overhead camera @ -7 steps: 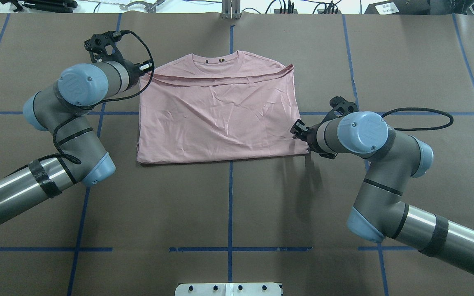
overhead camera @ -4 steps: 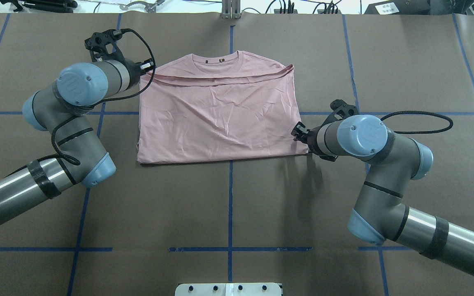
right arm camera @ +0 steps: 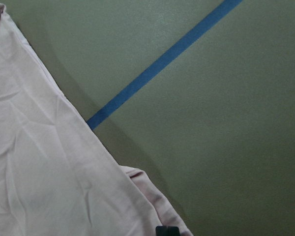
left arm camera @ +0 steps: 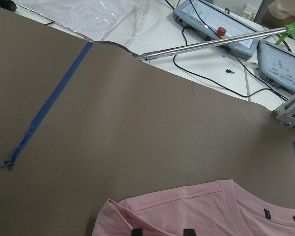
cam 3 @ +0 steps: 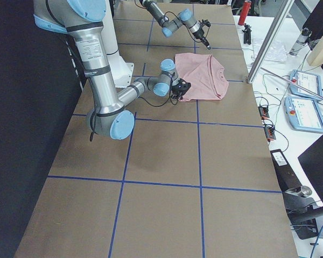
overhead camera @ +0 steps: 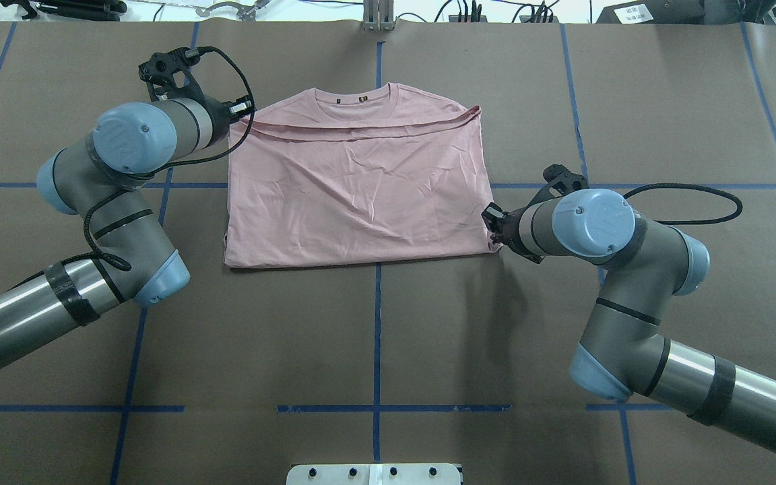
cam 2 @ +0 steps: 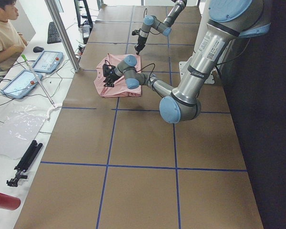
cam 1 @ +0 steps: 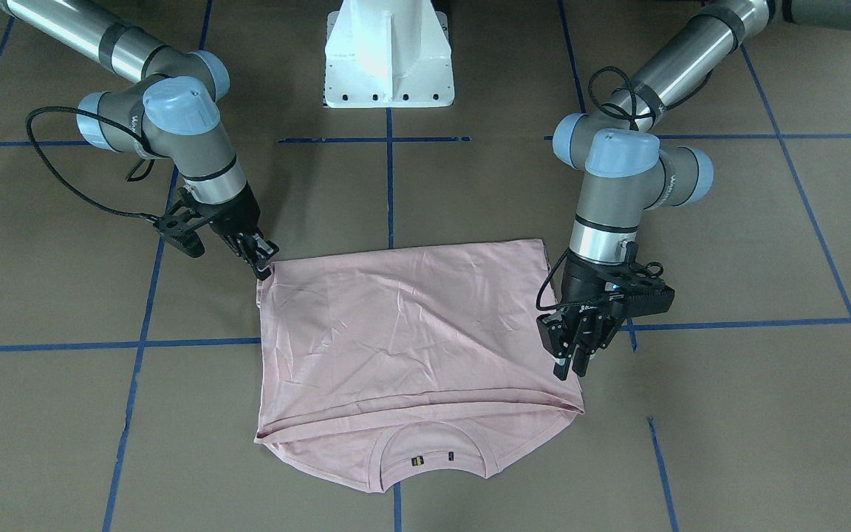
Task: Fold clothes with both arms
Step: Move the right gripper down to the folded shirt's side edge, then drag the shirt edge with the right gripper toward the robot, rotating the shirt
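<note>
The pale pink T-shirt (overhead camera: 354,182) lies folded on the brown table, plain side up, with its ribbed collar at the far edge; it also shows in the front view (cam 1: 411,332). My left gripper (overhead camera: 245,108) is at the shirt's far left corner. In the left wrist view its two fingertips (left arm camera: 135,231) stand apart, with the folded edge of the shirt (left arm camera: 211,211) between them. My right gripper (overhead camera: 491,219) is at the shirt's near right corner (cam 1: 266,267). In the right wrist view its tips (right arm camera: 167,230) are together on the cloth's edge (right arm camera: 39,162).
The white pedestal base (cam 1: 388,52) stands at the table's near middle. Blue tape lines (overhead camera: 376,337) cross the brown table. An upright metal post (cam 2: 62,33), control tablets (cam 2: 47,61) and a seated person (cam 2: 2,33) are beyond the far edge.
My right gripper has closed at the shirt's near right corner. The left arm and the shirt have barely moved.
</note>
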`<action>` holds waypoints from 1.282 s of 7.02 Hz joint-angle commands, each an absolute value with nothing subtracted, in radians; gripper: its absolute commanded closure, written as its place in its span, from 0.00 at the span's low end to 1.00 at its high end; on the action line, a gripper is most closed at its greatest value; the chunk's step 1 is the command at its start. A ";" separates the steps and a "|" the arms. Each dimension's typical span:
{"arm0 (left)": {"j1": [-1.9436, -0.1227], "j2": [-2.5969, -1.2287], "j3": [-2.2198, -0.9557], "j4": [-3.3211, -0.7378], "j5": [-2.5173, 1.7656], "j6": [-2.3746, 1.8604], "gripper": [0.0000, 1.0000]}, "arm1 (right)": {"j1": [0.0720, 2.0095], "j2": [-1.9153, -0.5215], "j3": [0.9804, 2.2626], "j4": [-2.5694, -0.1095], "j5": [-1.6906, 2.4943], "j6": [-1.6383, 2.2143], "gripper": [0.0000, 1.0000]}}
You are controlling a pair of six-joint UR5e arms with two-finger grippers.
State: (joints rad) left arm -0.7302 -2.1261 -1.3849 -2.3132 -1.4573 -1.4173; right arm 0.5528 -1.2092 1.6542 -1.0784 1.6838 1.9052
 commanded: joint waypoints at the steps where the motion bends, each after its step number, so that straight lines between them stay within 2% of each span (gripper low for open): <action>1: -0.730 -2.126 -1.393 -2.312 -1.457 -1.417 0.60 | 0.554 -1.215 1.673 -1.078 1.686 1.907 1.00; 3: -0.730 -2.126 -1.396 -2.312 -1.457 -1.417 0.60 | 0.532 -1.294 1.766 -1.078 1.687 1.907 1.00; 5: -0.729 -2.126 -1.411 -2.310 -1.457 -1.417 0.60 | 0.428 -1.464 1.940 -1.080 1.680 1.910 1.00; 7: -0.727 -2.128 -1.428 -2.310 -1.459 -1.427 0.60 | 0.289 -1.621 2.160 -1.081 1.695 1.949 1.00; 9: -0.677 -2.126 -1.466 -2.309 -1.523 -1.500 0.60 | 0.093 -1.657 2.238 -1.083 1.707 2.061 1.00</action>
